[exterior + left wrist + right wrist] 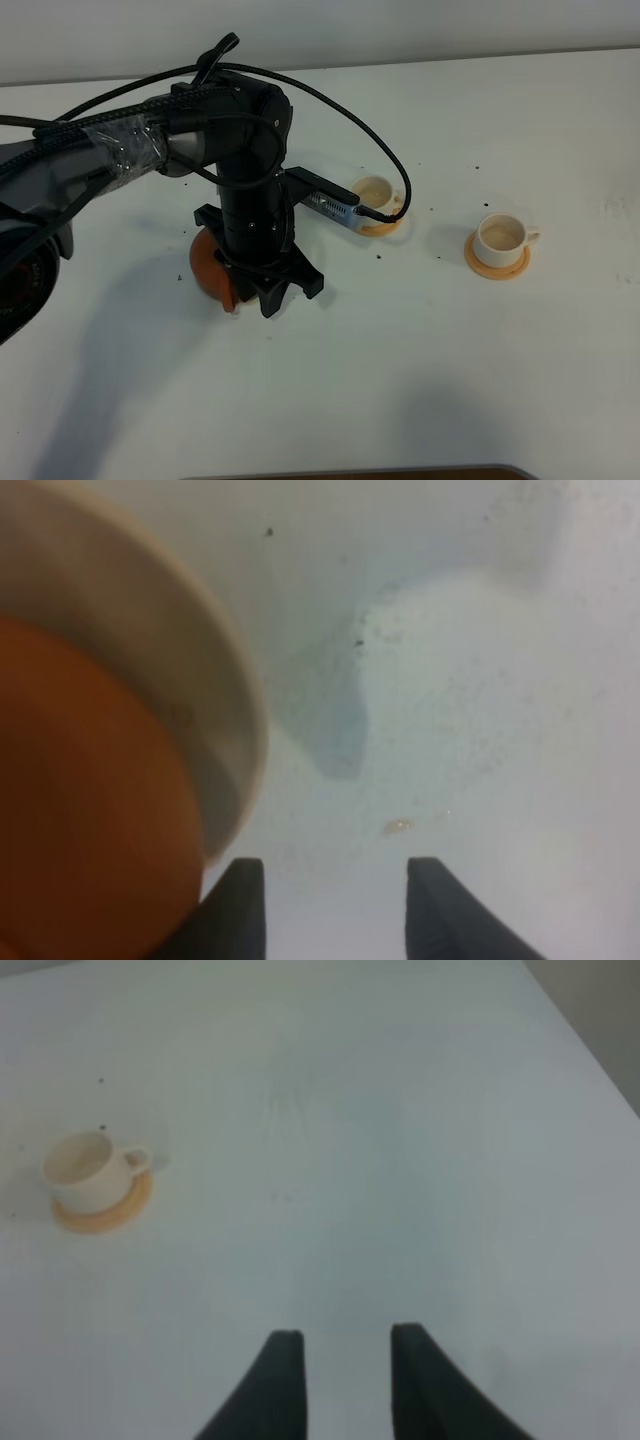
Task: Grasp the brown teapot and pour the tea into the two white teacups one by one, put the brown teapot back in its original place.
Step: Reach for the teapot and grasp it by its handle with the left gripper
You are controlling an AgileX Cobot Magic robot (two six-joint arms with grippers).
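Looking down from the high camera, you have the left gripper (277, 292) pointing at the table (450, 380), just beside the brown teapot (207, 265), at about four o'clock from it. Most of the pot is hidden under your left arm (250, 150); only its reddish-brown flank shows. Your left wrist view puts that flank close and blurred, right next to one finger (240, 910), with the rim of the pale tan disc (228, 750) curving round it. The claw stands partly open with only bare tabletop in the gap, so you have hold of nothing.

Off at two o'clock from the pot, the nearer white teacup (372, 190) stands on its orange coaster (383, 229), partly covered by the wrist camera housing (328, 203). At three o'clock, well apart, the farther white teacup (499, 235) stands upright on the second orange coaster (497, 264), its handle at three o'clock.

Your right gripper (345, 1345) is out of the high view. Its own camera shows the fingers parted a little, empty, over bare table.
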